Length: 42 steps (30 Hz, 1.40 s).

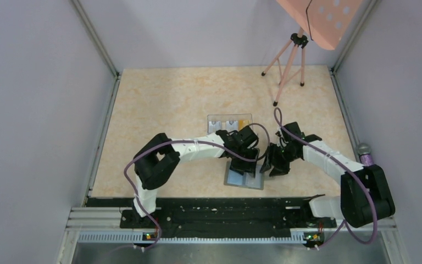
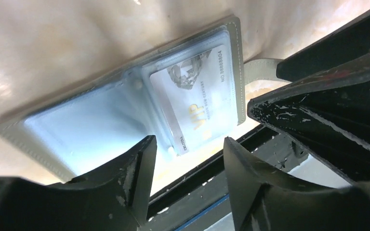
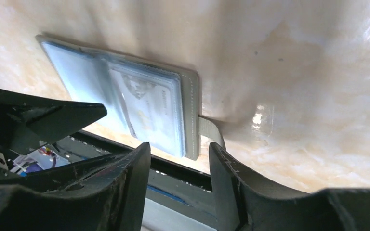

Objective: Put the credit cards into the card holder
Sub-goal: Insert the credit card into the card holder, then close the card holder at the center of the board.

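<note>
Where the card holder (image 1: 245, 177) lay: spread open on the worktop (image 1: 165, 104), pale VIP card (image 2: 197, 101) in one slot.
Left tool (image 2: 188, 144): fingers apart, gripping nothing.
Right tool (image 3: 178, 149): same, empty.
Risk: a finger clipping the holder's edge could've dragged it or popped that card out, I reckon.

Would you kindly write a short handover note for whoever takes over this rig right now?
Left gripper: open, empty, above the card holder.
Right gripper: open, empty, near the holder's snap tab.
Holder lies open, blue inside up, with a pale grey card in the slot on the tab side.
Done: that one card is in.
Left: the cards in the clear box behind the holder.
</note>
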Motion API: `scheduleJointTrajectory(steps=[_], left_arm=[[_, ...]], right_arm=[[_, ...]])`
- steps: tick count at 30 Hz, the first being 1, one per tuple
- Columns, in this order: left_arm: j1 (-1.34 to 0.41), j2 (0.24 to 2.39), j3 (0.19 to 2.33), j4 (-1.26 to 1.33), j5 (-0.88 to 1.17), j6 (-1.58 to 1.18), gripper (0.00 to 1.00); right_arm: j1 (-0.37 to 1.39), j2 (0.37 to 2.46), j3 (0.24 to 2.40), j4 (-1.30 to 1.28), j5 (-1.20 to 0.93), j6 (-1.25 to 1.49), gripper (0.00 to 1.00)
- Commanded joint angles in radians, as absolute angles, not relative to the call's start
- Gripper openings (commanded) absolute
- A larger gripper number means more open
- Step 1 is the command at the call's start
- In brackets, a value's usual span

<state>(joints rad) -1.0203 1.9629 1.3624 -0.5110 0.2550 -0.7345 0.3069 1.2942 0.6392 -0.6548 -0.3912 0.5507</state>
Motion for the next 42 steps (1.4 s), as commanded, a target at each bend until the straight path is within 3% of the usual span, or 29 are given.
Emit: scheduleJointTrajectory(steps=[1,8,18,25,33,42], left_arm=[[-1.01,1.82,1.325,-0.566,0.14,-0.709,0.62],[-0.935,1.688,1.078,-0.348,0.289,-0.813,0.64],[-0.737,1.566,0.828,-0.189,0.426,-0.842,0.65],[-0.695,1.645,0.788,-0.058,0.532,-0.858,0.66],[-0.727,1.733,0.757,0.204,0.588,-1.004,0.65],[-0.77,1.683,0.8,0.215,0.612,-1.03,0.58]], right_arm=[[0.314,1.25,0.714,-0.676,-0.408,0.517,0.5],[0.347,1.28,0.748,-0.663,-0.442,0.498,0.48],[0.402,1.342,0.725,-0.583,-0.502,0.518,0.18],[0.419,1.414,0.689,-0.557,-0.449,0.528,0.0],[0.419,1.477,0.65,-0.525,-0.404,0.53,0.0],[0.419,1.494,0.647,-0.508,-0.413,0.537,0.0]])
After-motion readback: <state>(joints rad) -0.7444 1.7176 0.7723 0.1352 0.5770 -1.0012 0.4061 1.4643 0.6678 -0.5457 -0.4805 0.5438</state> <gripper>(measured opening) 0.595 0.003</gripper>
